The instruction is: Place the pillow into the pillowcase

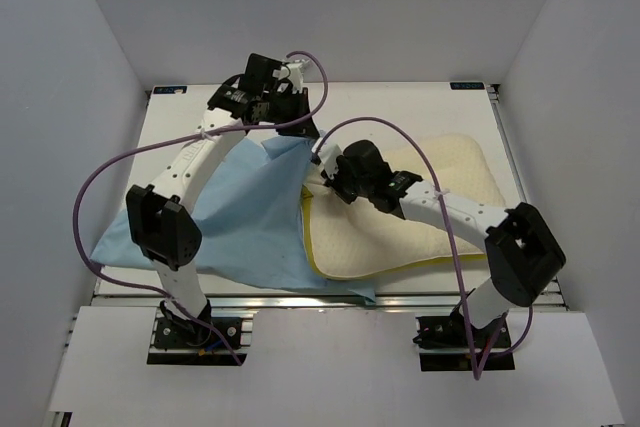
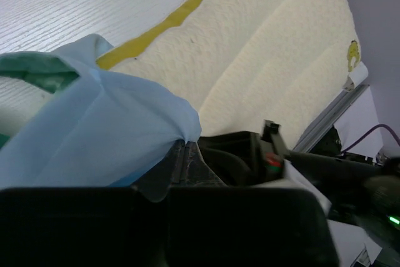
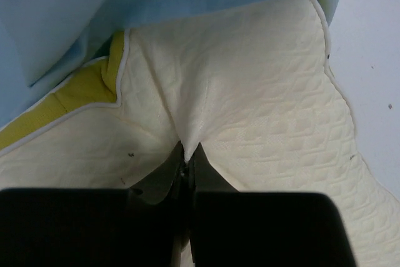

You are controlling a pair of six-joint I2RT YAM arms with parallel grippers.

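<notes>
**Q:** Where is the pillow?

**A:** The pillow (image 1: 400,232), thick, cream and finely quilted, lies flat on the white surface (image 1: 420,107). From above it fills the right half of the surface. Its left edge has a bright yellow rim (image 2: 169,23).

**Q:** And the pillowcase?

**A:** The pillowcase (image 1: 230,227) is spread to the left of the pillow, pale blue side up. It is limp and creased. Its right edge lies over the pillow's yellow-rimmed left edge, touching it. The rest of the pillow is uncovered. The left wrist view shows a little shiny sea-green lining (image 2: 37,70) where the cloth folds back.

**Q:** What is the left pincer doing?

**A:** The left pincer (image 2: 185,148) is by the pillow's far left corner. Its jaws are pressed narrow on a bunched fold of the blue pillowcase, which is lifted into a peak above the pillow's edge.

**Q:** And the right one?

**A:** The right pincer (image 3: 189,154) is over the pillow's left end, just right of the pillowcase edge. Its jaws are squeezed together on a small pleat of the pillow's cream cover. The cover puckers upward into the jaws. Blue cloth hangs just beyond it.
</notes>
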